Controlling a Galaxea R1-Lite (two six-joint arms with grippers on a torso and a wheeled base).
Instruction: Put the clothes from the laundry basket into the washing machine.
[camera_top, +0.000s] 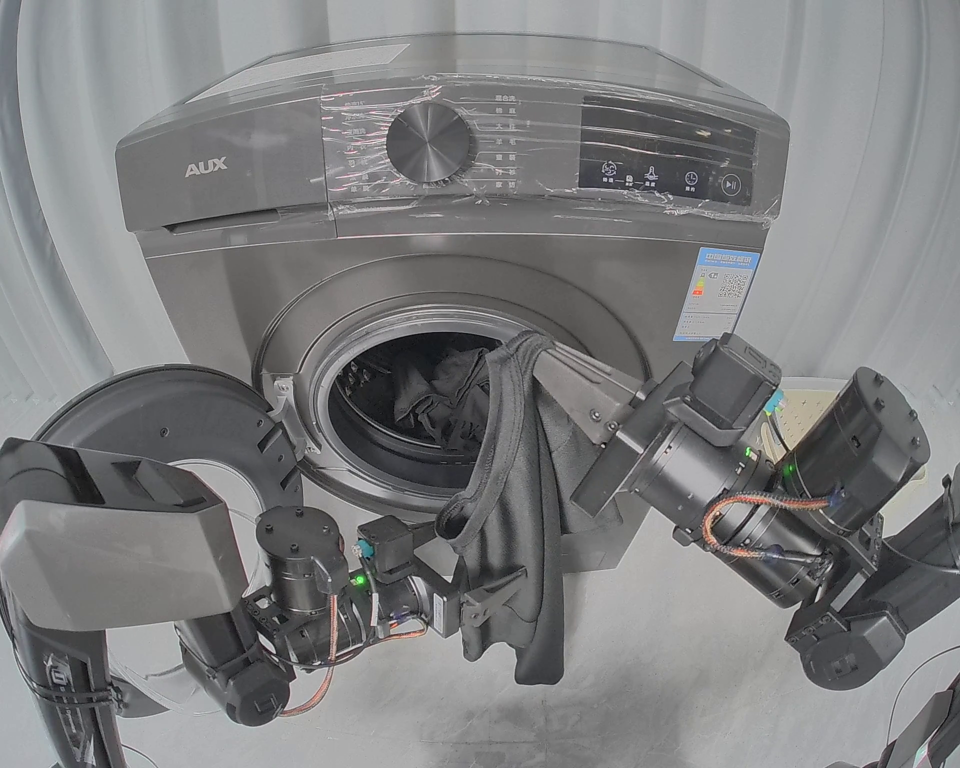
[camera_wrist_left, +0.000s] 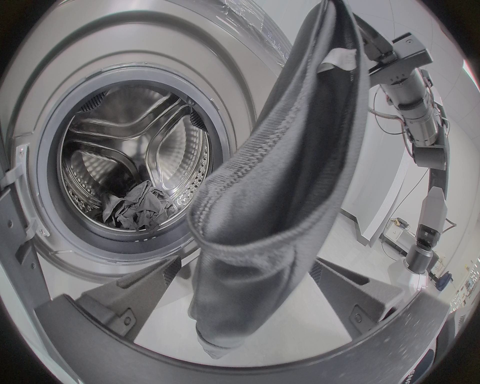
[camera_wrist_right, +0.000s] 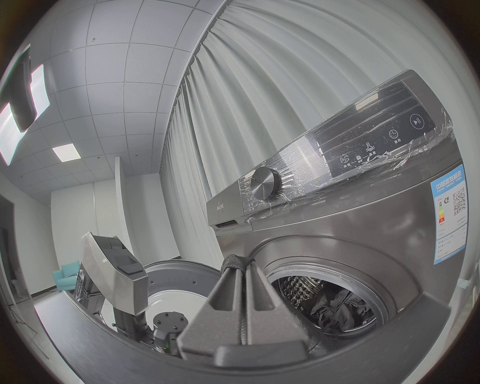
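Backdrop: pale curtains hang behind the grey washer, with white floor in front of it.
Garment: I see a dark garment hanging in the air just in front of the washer's opening. Its top edge is at the rim and the rest droops below the opening.
Right gripper: my right gripper is clamped on the garment's top edge, cloth pinched at the fingertips, by the upper right of the opening.
Left gripper: my left gripper sits low, at the garment's lower part. Its jaws are spread wide with the cloth hanging between them; whether they touch it I cannot tell.
Drum: dark clothes lie crumpled inside the drum.
Door: the door stands swung fully open on the left.
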